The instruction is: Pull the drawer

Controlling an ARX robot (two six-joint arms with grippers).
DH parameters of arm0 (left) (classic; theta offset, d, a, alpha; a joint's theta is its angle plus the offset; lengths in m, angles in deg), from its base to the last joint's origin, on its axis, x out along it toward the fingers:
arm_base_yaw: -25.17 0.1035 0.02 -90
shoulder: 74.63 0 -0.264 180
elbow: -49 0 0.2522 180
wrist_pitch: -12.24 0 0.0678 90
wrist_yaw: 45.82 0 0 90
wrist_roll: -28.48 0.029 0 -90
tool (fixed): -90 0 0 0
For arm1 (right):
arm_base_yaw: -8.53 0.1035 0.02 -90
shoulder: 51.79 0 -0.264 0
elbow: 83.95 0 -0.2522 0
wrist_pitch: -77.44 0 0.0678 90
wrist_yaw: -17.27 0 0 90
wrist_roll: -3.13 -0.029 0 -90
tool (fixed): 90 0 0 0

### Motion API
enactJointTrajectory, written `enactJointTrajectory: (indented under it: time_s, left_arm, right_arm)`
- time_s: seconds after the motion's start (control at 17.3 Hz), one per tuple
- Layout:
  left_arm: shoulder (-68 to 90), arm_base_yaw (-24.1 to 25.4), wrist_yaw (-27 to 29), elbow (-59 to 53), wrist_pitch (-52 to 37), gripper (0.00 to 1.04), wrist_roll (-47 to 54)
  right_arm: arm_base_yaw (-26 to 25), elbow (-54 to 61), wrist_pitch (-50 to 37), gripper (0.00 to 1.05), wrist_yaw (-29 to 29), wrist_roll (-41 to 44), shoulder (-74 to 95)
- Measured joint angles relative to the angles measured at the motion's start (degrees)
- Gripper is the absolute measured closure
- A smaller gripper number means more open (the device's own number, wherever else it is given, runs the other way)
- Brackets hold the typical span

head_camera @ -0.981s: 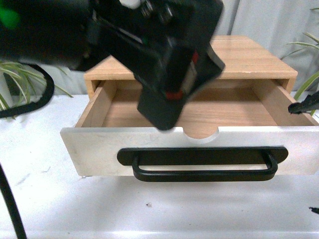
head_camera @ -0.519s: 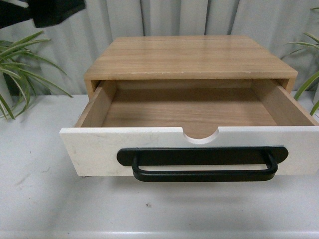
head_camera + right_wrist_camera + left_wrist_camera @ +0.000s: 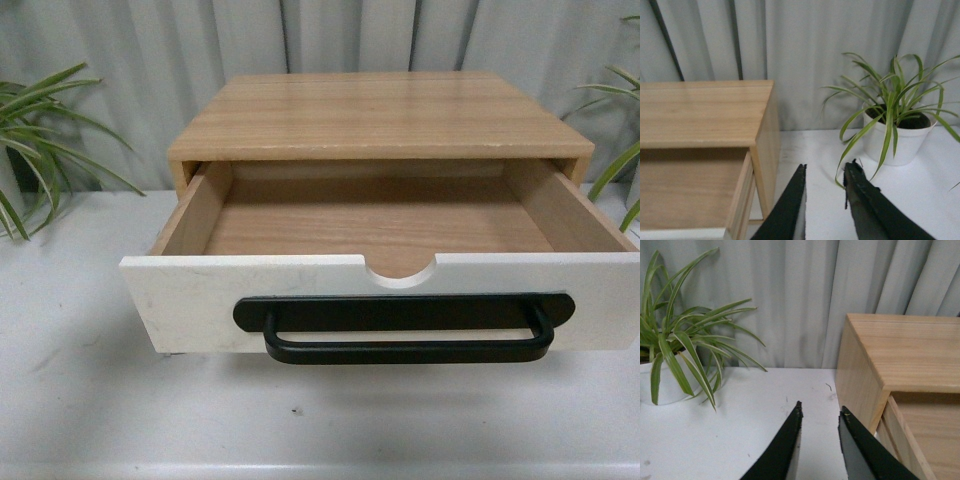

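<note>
Drawer [image 3: 190, 300] cavity reachable from above; left plant [image 3: 40, 130], right plant [image 3: 615, 150] flank cabinet [image 3: 380, 115].

The left pincer [image 3: 821, 407] shows as two matte black fingers [image 3: 782, 450]. They are flat and blade-like, each broad at the base and tapering to a narrow, blunt tip. The finger nearer the wooden cabinet [image 3: 900, 350] carries a tiny pale speck just under its tip. The one farther from the cabinet has a thin grey strip along its inner face. The right pincer [image 3: 827, 165] has the same black, tapered pair. Its finger farther from the cabinet has a bumpy, notched inner edge, while the nearer one shows a grey inner face.
</note>
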Motion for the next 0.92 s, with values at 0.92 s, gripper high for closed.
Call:
enactJointTrajectory:
  time_s: [0.92]
  left_arm:
    - [-28.8, 0.1, 0.0, -15.7, 12.8, 1.03, 0.2]
  right_arm:
    - [7.4, 14.4, 10.5, 1.03, -7.2, -0.2, -24.5]
